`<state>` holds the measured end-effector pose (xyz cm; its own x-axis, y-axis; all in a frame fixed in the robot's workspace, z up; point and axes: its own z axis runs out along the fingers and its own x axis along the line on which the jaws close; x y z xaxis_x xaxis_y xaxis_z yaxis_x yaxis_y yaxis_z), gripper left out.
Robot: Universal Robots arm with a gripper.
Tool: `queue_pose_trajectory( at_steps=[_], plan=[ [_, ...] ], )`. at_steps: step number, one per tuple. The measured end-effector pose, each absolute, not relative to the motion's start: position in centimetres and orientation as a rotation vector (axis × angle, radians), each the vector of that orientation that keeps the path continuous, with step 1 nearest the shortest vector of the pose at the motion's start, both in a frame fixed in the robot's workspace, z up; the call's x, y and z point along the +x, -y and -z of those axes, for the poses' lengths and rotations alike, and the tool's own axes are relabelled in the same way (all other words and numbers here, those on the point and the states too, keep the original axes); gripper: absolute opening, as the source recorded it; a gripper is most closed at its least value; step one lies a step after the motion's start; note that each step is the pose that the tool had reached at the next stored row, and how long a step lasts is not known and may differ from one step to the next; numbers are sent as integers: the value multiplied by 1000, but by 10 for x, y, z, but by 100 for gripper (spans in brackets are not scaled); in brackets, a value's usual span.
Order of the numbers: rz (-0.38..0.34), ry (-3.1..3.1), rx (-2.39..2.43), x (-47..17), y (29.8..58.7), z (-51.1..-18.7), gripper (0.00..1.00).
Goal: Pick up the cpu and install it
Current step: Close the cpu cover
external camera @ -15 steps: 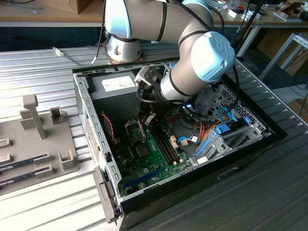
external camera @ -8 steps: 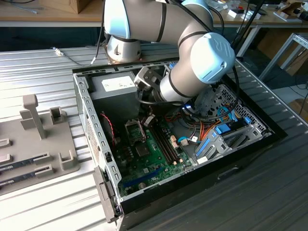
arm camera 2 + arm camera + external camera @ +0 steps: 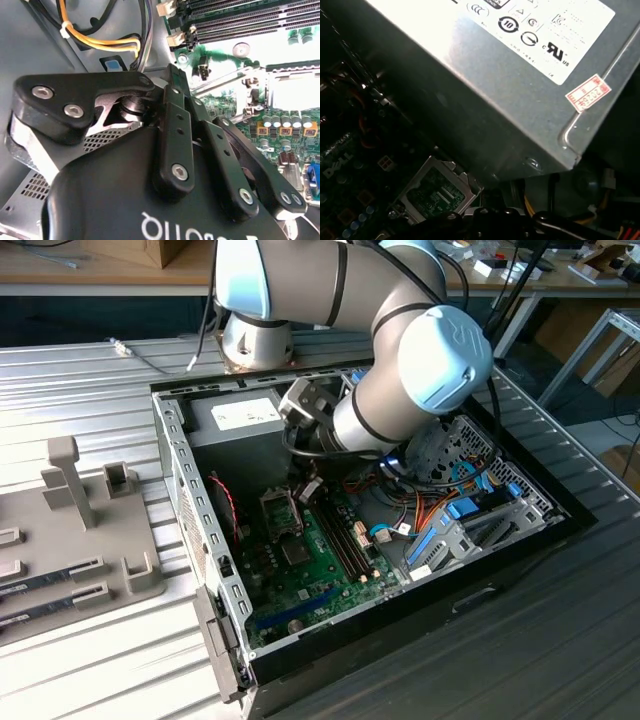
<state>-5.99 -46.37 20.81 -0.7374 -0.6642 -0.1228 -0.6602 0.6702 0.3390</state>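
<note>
The Universal Robots arm (image 3: pixel 400 360) bends steeply downward at its elbow, its wrist lowered, the black gripper (image 3: pixel 172 82) pointing down with its fingers drawn together.

One computer case (image 3: pixel 200 510), one motherboard (image 3: pixel 300 570) (two memory sticks (image 3: pixel 50 590) outside).

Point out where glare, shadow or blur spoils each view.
In the second wrist view, the motherboard around the socket is washed out by glare, and the gripper looms close and soft. In the first wrist view, the power supply reflects a bright sheen while the board below sits in deep shadow. In the exterior view, the arm shades the case interior.
</note>
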Motion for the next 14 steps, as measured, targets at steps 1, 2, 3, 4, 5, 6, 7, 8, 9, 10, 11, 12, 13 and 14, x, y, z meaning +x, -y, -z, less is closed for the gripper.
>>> queue_pose_trajectory(
  at_steps=[1, 2, 3, 4, 5, 6, 7, 8, 9, 10, 11, 12, 13, 14],
  plan=[
    [576, 2861, 1135, -60, 464, -209, 11],
    [577, 2861, 1136, -60, 464, -210, 11],
    [579, 2860, 1136, -60, 465, -211, 11],
    [580, 2860, 1136, -60, 465, -211, 11],
    [582, 2860, 1137, -60, 465, -212, 11],
    [583, 2860, 1137, -60, 465, -212, 11],
    [585, 2860, 1138, -60, 466, -213, 11],
    [587, 2860, 1139, -60, 466, -214, 11],
    [590, 2860, 1139, -60, 466, -214, 11],
    [592, 2860, 1140, -60, 466, -215, 11],
    [594, 2860, 1140, -60, 467, -215, 11],
    [597, 2859, 1141, -60, 467, -216, 11],
    [601, 2859, 1142, -60, 468, -217, 11],
    [607, 2859, 1143, -60, 468, -217, 11]
  ],
)
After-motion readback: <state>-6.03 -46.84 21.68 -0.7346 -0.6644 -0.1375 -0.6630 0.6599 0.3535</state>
